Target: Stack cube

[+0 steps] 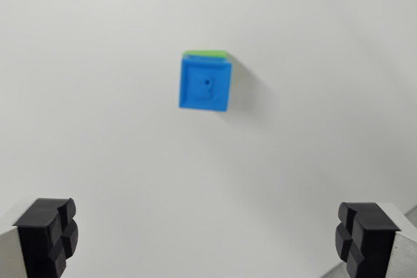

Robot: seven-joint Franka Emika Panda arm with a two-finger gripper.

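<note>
A blue cube point(205, 84) sits on top of a green cube point(207, 53), of which only a thin strip shows along the blue one's far edge. The stack stands on a white surface in the upper middle of the wrist view. The blue cube's top face has a raised figure and a small dark hole. My gripper point(208, 236) hangs well above the stack and is open, its two black fingertips point(49, 234) spread wide at the bottom corners with nothing between them.
The white table point(98, 128) fills the view around the stack. A soft shadow falls to the right of the cubes.
</note>
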